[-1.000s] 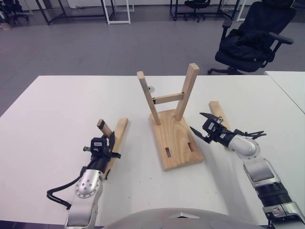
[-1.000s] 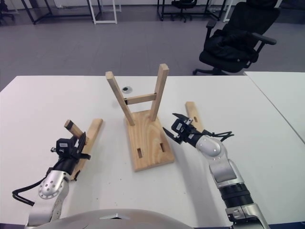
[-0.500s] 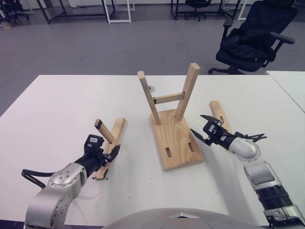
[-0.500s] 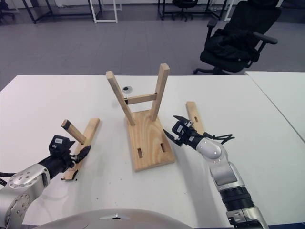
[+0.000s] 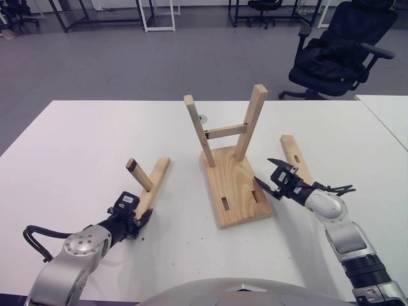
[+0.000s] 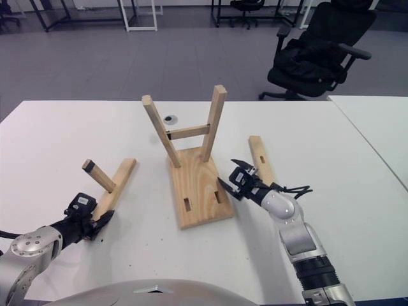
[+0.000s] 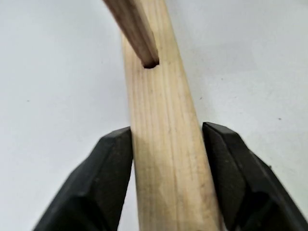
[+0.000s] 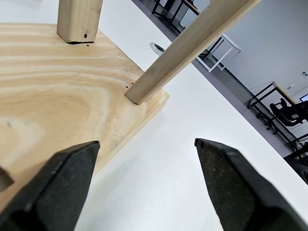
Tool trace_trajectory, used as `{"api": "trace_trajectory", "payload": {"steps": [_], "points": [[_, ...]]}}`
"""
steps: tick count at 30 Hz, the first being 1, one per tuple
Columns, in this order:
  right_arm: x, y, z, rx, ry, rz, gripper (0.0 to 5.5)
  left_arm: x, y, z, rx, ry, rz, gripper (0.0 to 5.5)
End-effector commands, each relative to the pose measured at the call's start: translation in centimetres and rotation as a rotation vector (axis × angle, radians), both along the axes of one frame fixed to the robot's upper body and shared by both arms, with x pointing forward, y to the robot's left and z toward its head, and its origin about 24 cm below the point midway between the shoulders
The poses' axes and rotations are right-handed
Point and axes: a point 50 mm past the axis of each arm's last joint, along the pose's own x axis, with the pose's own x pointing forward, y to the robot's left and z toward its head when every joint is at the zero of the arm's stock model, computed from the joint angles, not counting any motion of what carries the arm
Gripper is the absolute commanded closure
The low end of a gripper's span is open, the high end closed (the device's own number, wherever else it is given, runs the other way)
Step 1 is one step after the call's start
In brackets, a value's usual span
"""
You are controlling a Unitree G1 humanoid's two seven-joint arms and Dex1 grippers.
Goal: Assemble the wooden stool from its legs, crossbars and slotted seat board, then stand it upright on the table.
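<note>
We are midway through the assembly. The seat board point(image 5: 239, 191) lies flat on the worktop point(image 5: 76, 140), underside up. At its far end two legs point(image 5: 199, 131) already stand in their slots, joined by a crossbar point(image 5: 224, 132). The two near slots point(image 5: 224, 204) are empty, so the second leg pair is the step in hand.

The left hand point(image 5: 141, 218) is clamped on the near end of the left loose leg point(image 5: 155, 182). Its fingers point(image 7: 115, 163) press both sides of the wood. That leg lies on the worktop left of the board, with a stub crossbar point(image 5: 140, 175) rising from its hole.

The right hand point(image 6: 228, 173) is spread wide and grips nothing. It sits at the board's right edge, one finger over the wood and one over the worktop. The last leg point(image 5: 294, 156) lies just beyond it, to the right.

Next, we judge, the stub crossbar's free end needs that last leg pushed onto it. The joined pair then goes into the empty slots.
</note>
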Motion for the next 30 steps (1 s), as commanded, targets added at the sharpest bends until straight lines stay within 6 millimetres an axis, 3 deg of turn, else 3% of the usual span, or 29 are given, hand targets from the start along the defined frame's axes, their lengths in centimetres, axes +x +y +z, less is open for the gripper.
{"api": "trace_trajectory", "payload": {"steps": [1,3,5,8,10,12,13,16,19,22,25,30], "points": [[0.3,-0.2,0.8,0.113,0.028,-0.056,1.80,0.0,1.8,-0.4,0.064,0.023,0.026,3.40],[0.5,-0.5,2.0,0.268,0.050,-0.099,1.80,0.9,3.6,0.7,0.059,-0.071,0.082,3.40],[1.1,-0.8,4.5,0.522,0.059,-0.118,1.80,2.7,5.3,3.3,0.072,-0.253,0.128,3.47],[2.7,-1.4,9.3,0.813,0.000,-0.109,1.22,4.5,7.9,7.9,0.186,-0.533,0.135,3.47],[3.0,-1.2,11.9,0.945,-0.008,-0.050,0.87,5.7,7.3,11.9,0.158,-0.728,0.074,3.47],[2.8,0.2,15.4,1.065,-0.028,0.070,0.54,6.4,6.2,15.6,0.173,-0.902,0.001,3.47],[2.7,0.9,16.9,1.109,-0.036,0.125,0.27,6.6,5.6,17.0,0.150,-0.969,-0.025,3.47],[2.6,2.9,20.7,1.197,-0.028,0.253,0.23,7.6,2.1,19.6,0.073,-1.077,-0.172,3.47],[3.7,6.0,22.0,1.193,0.116,0.299,0.23,8.5,-3.7,20.7,-0.049,-1.102,-0.417,3.47],[3.6,7.4,23.1,1.289,0.208,0.377,0.23,8.4,-7.4,20.8,-0.145,-1.093,-0.560,3.47],[3.7,7.3,23.1,1.319,0.248,0.360,0.23,8.0,-9.0,20.3,-0.202,-1.067,-0.614,3.47],[3.6,6.0,22.0,1.412,0.305,0.290,0.41,6.5,-9.5,17.6,-0.203,-0.940,-0.646,3.47]]}}
